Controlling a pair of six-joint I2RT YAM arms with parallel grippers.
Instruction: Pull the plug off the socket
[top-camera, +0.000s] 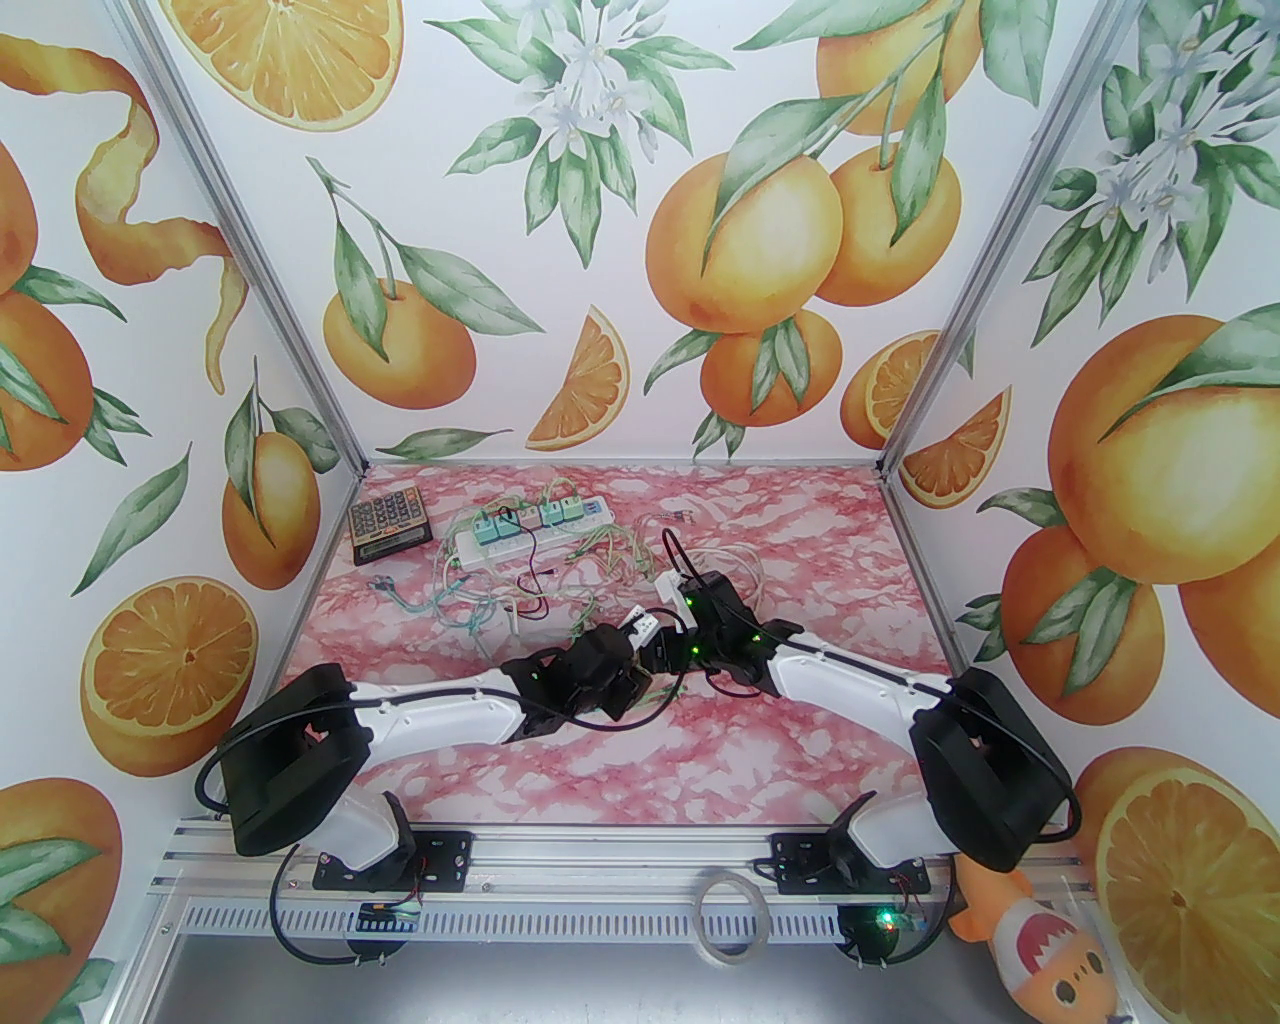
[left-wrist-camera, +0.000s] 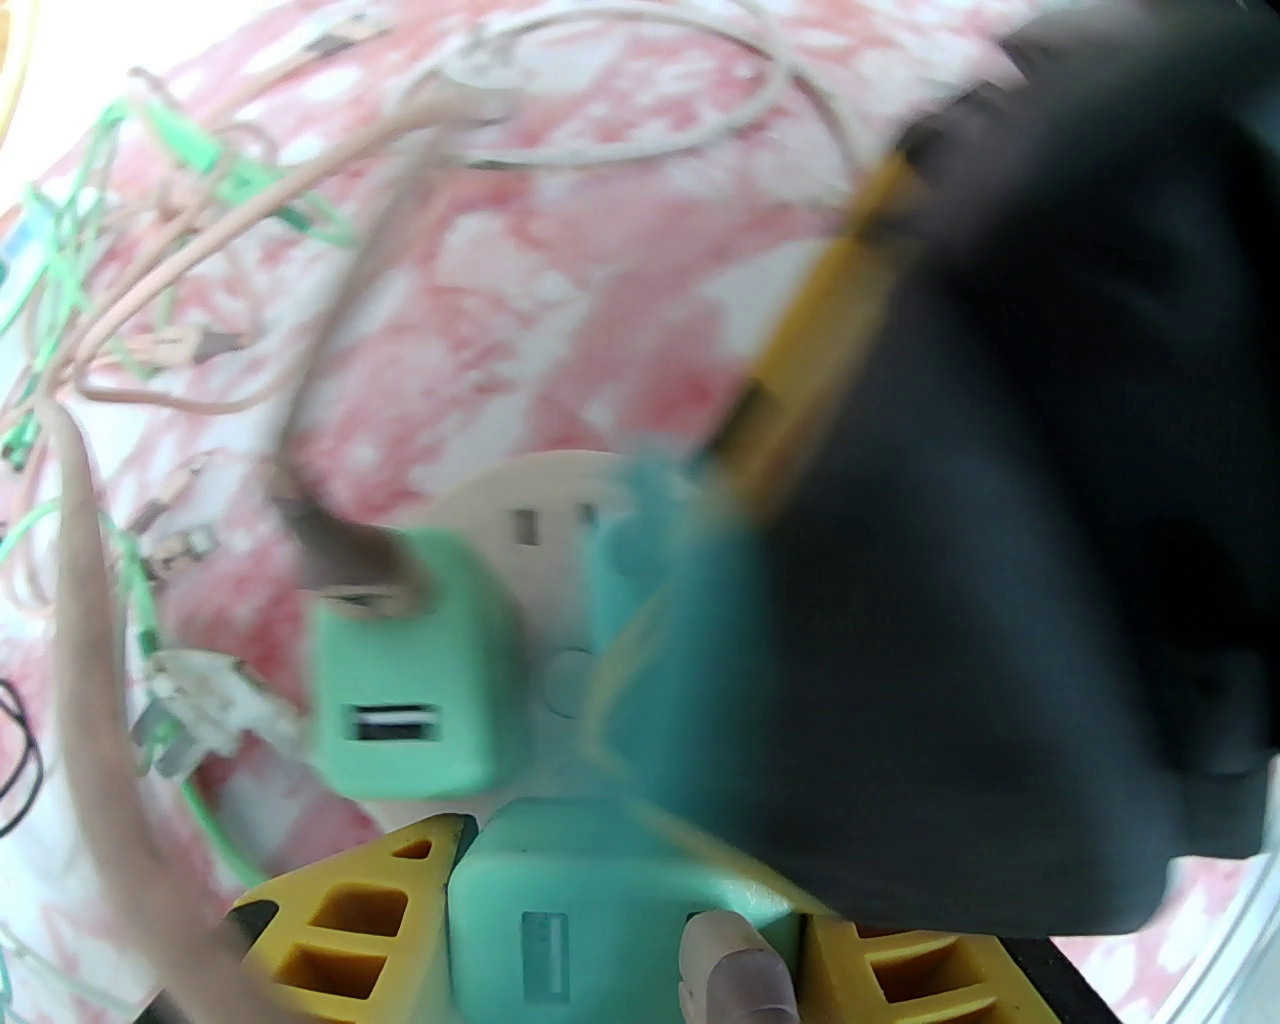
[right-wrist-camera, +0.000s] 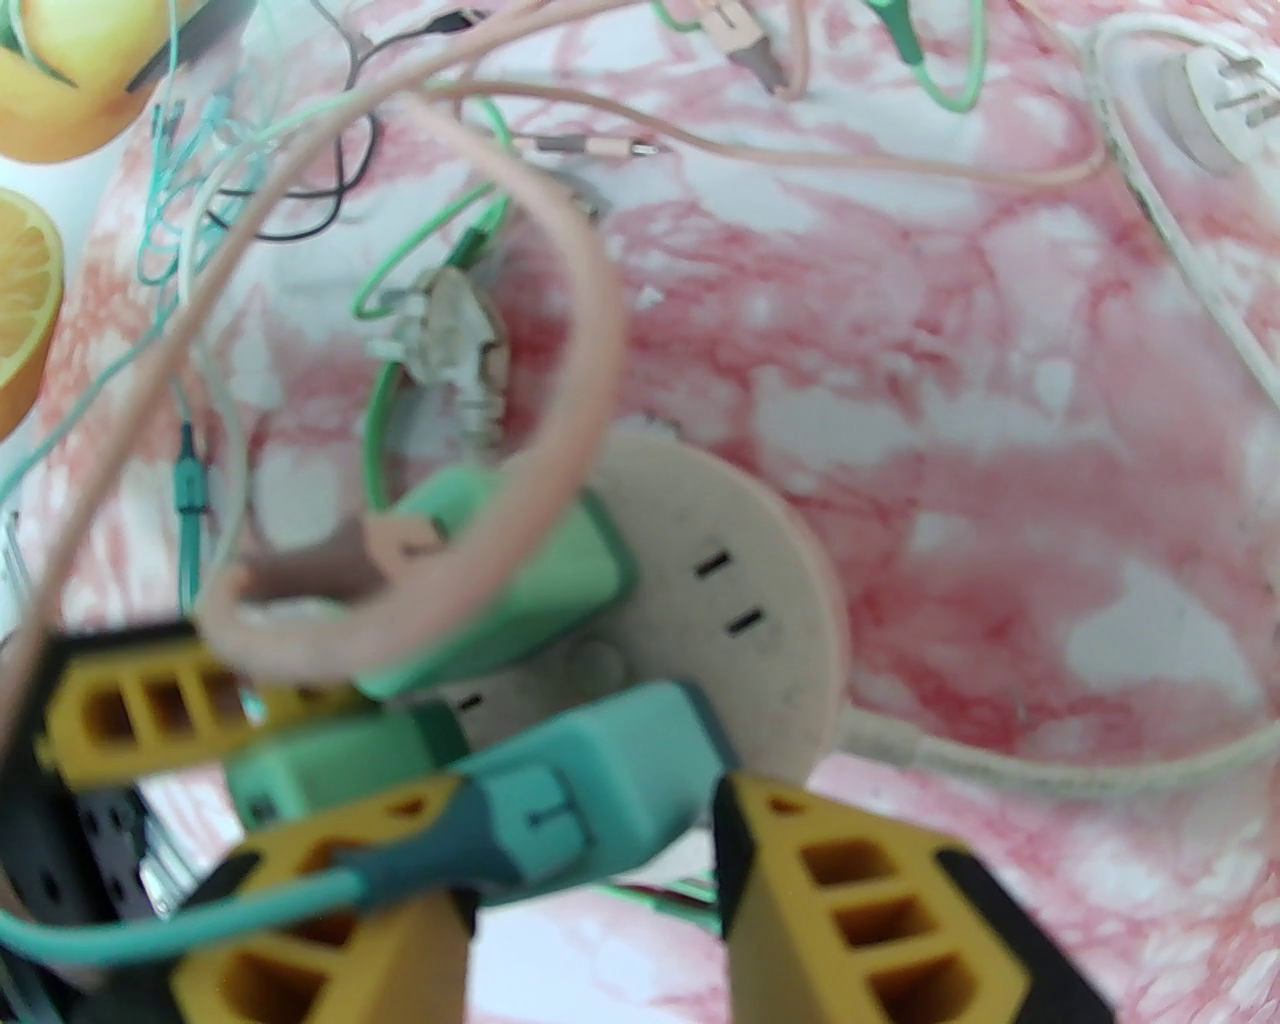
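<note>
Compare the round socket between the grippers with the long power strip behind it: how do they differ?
The round socket is a beige disc; the power strip is a long white bar. The round socket has the left gripper clamping its green plug and the right gripper its teal plug; the power strip lies untouched. Both hold several plugs.

The cable tangle (top-camera: 520, 590) blocks the table (top-camera: 860, 600) from 10 to 12 o'clock of its middle, with the power strip (top-camera: 530, 522) behind it and the calculator (top-camera: 390, 522) off at 10. At 3 and 6 o'clock the top lies bare and open. At the round socket (right-wrist-camera: 740, 570) it's cramped: the left gripper (left-wrist-camera: 625, 880) clamps a green plug (left-wrist-camera: 560, 880), the right gripper (right-wrist-camera: 585, 800) a teal plug (right-wrist-camera: 610, 765) just beside.
</note>
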